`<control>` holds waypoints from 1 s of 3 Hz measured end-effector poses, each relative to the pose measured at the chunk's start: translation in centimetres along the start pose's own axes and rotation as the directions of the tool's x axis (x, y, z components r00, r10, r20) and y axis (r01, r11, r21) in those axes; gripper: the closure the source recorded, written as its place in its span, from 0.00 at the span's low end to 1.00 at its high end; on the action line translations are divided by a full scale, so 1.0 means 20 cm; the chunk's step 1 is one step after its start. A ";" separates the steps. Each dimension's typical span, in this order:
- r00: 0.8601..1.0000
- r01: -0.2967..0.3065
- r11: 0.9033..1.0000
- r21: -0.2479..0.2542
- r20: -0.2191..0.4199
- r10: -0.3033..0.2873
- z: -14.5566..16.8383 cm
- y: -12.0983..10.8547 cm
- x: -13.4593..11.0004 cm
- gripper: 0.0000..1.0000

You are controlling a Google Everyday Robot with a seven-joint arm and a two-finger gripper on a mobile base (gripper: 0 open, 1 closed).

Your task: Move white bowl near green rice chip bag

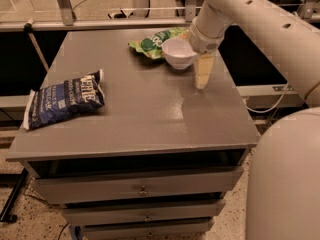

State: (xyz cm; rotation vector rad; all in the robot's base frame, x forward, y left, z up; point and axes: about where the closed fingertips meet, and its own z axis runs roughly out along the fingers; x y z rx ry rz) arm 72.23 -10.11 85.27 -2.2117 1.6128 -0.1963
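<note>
Tabletop (150, 119): blue chip bag (64, 98) near left (not the target). Gripper (202, 73) hangs over the right side, just beside the white bowl (178, 52); it's released and wide open. Bowl sits on the table against the green chip bag (152, 40) behind it. Placement looks done; next move: lift clear without nudging the bowl.

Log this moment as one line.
bowl: on table, beside green bag | tool: just right of bowl in view, low over table | blue bag: table's left side
</note>
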 end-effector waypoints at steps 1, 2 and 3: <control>0.996 -0.057 0.997 0.061 -0.064 0.061 -0.12 0.02 0.11 0.00; 0.981 -0.138 0.983 0.125 -0.122 0.153 -0.26 0.08 0.27 0.00; 0.964 -0.206 0.966 0.156 -0.135 0.227 -0.33 0.15 0.39 0.00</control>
